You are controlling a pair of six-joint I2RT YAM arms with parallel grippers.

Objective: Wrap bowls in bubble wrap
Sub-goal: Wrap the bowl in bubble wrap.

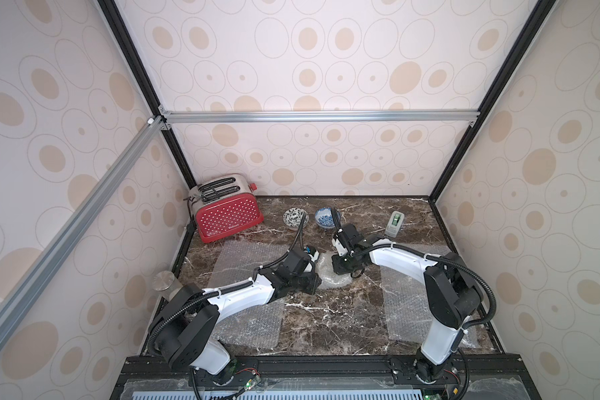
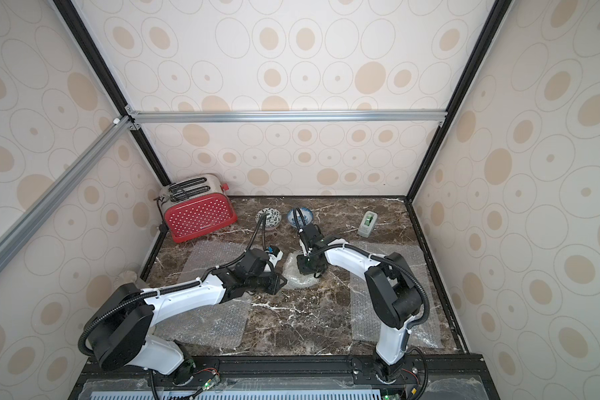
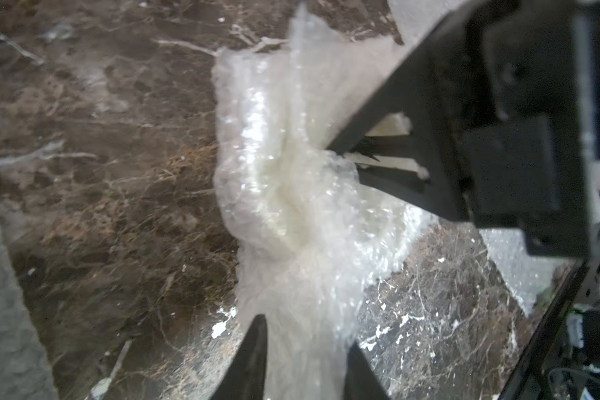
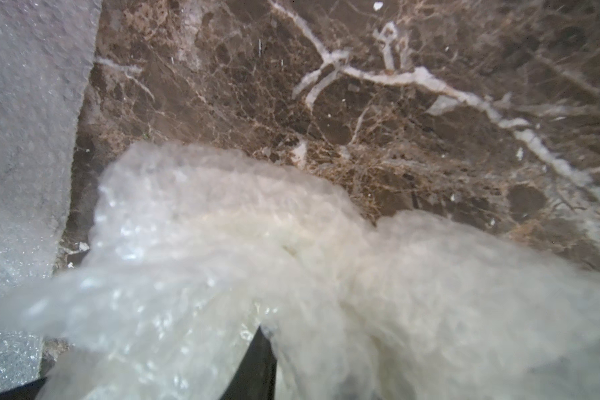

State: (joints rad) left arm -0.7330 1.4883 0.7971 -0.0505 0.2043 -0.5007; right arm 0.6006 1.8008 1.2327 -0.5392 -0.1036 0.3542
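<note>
Right of the red dotted toaster (image 1: pixel 228 218), the right gripper (image 3: pixel 347 156) pinches crumpled clear bubble wrap (image 3: pixel 284 194) steady. The left gripper (image 3: pixel 309 363) straddles its tail, grip unclear.

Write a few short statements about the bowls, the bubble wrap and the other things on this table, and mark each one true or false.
1. The red toaster stands at the back left of the table. True.
2. Both patterned bowls are already wrapped. False: the black-patterned bowl and the blue-patterned bowl stand bare at the back.
3. A bubble wrap bundle lies between the left gripper and the right gripper. True.
4. The tape dispenser sits on top of the bundle. False: the tape dispenser stands at the back right, apart from it.
</note>
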